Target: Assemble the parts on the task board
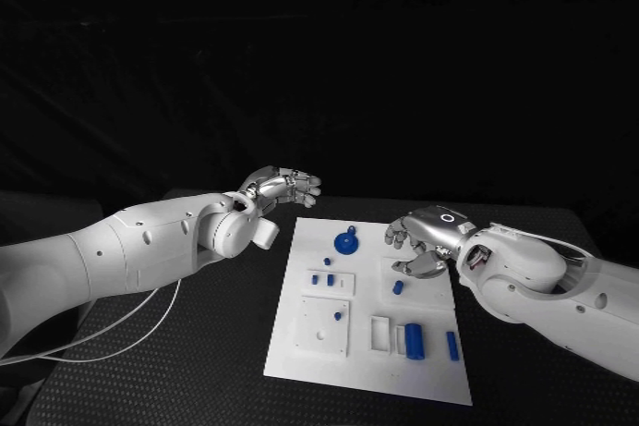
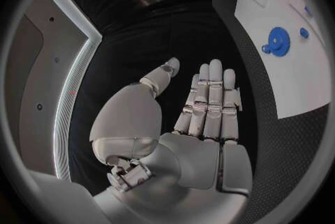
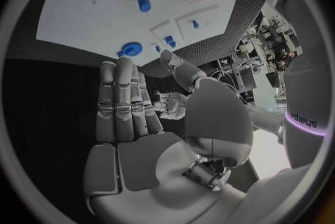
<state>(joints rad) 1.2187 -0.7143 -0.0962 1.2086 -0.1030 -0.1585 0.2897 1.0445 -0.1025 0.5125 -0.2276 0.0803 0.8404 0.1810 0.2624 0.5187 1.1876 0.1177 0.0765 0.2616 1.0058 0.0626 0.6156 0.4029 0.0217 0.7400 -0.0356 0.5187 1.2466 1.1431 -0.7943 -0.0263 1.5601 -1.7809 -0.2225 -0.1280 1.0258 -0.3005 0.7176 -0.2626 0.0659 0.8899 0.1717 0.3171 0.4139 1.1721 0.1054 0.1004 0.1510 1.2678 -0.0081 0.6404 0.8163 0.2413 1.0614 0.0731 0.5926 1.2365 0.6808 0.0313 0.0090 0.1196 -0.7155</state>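
The white task board [image 1: 386,375] lies in the middle of the black table. A blue gear [image 1: 346,244] sits near its far edge, and several small blue parts lie on it, among them a peg [image 1: 397,286] and a longer block [image 1: 415,340]. My left hand [image 1: 283,188] hangs open beyond the board's far left corner, holding nothing; the left wrist view shows its fingers [image 2: 209,104] straight, with the gear [image 2: 278,41] off to the side. My right hand [image 1: 424,246] hovers open over the board's far right part. Its fingers [image 3: 125,101] point toward the gear [image 3: 130,48].
Raised white blocks [image 1: 325,324] with holes stand on the board's left half, and a small white frame [image 1: 381,334] stands beside the blue block. A white cable [image 1: 120,338] trails over the table at the left. Black table surface surrounds the board.
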